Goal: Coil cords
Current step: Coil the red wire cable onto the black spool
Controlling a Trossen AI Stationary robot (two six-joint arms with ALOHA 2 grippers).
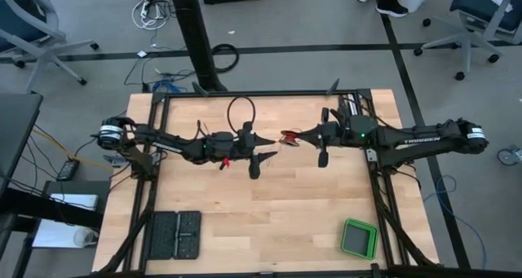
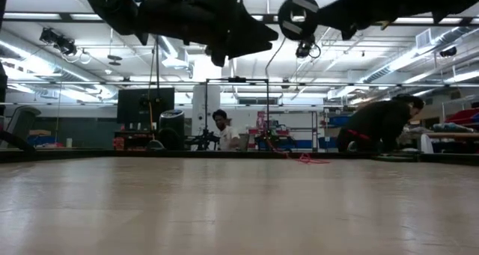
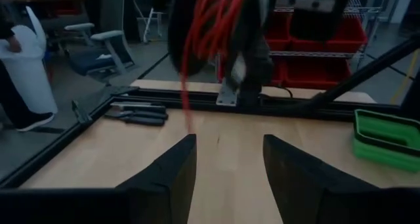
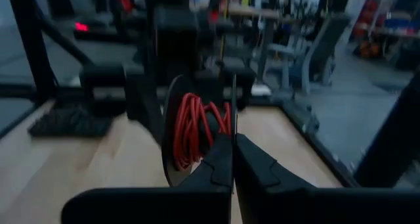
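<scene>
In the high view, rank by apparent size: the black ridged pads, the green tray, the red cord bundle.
Largest to smallest in the high view:
1. Black ridged pads, taken as a pair
2. Green tray
3. Red cord bundle, a small patch at the right pincer

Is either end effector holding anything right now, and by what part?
The right end effector is shut on the red-orange cord's spool, pinching its thin rim. The left end effector is open and holds nothing.

Right end effector [image 4: 232,159] fingers pressed together; red-orange cord [image 4: 195,129] coiled just beyond, above wooden table [image 4: 79,168].
</scene>
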